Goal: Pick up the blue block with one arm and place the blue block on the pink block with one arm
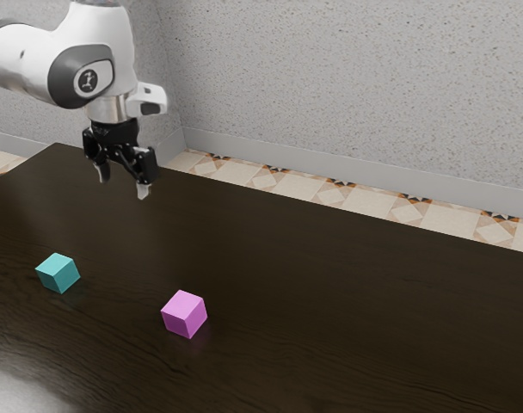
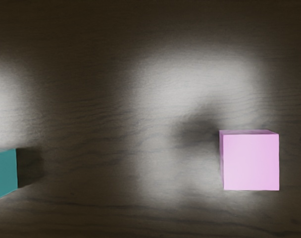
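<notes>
The blue block [image 1: 58, 273] sits flat on the dark counter [image 1: 330, 284]. Nothing touches it. In the exterior view, the pink block [image 1: 184, 313] is at about four o'clock from it, well apart. The claw [image 1: 121, 183] hangs high in the air at about one o'clock from the blue block. Its fingers are spread wide and hold nothing, so I think the pick-up has not begun.

What could go wrong? The claw is not over the blue block. If it comes down off to one side, a finger may bump the block and push it away. It could also go down on the pink block by mistake.
</notes>
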Controlling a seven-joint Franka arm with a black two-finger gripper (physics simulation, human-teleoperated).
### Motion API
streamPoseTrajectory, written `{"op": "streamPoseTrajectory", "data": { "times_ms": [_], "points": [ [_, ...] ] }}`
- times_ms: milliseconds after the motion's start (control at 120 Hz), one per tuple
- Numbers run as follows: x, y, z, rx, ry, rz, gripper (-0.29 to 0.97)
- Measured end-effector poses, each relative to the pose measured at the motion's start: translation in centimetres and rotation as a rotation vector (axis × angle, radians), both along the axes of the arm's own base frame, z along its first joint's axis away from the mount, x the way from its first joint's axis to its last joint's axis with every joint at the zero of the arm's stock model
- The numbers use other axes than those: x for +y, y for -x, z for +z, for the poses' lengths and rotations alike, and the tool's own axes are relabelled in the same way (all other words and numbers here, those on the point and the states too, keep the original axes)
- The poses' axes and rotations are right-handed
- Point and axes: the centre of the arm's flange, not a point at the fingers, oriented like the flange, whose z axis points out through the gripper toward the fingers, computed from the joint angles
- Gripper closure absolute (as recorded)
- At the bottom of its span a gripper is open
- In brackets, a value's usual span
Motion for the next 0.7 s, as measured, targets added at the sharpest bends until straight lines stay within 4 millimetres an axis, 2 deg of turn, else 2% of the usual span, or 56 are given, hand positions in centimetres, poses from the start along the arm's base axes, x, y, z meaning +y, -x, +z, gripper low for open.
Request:
{"op": "streamPoseTrajectory", "data": {
  "times_ms": [125, 225, 275, 308, 392, 475, 558, 700],
  "points": [
    [6.7, -0.9, -2.5, 0.002, 0.063, 0.065, 0.00],
    [12.2, -1.5, -5.9, 0.027, 0.085, 0.099, 0.00],
    [14.3, -1.8, -7.4, 0.037, 0.091, 0.099, 0.00],
    [15.0, -2.3, -8.3, 0.044, 0.094, 0.082, 0.00],
    [15.1, -3.2, -10.1, 0.062, 0.101, 0.018, 0.00],
    [17.3, -2.8, -11.2, 0.073, 0.104, 0.000, 0.00],
    [18.5, -1.8, -12.5, 0.089, 0.113, -0.025, 0.00],
    [21.2, 2.0, -15.2, 0.114, 0.136, -0.027, 0.00]
  ]
}}
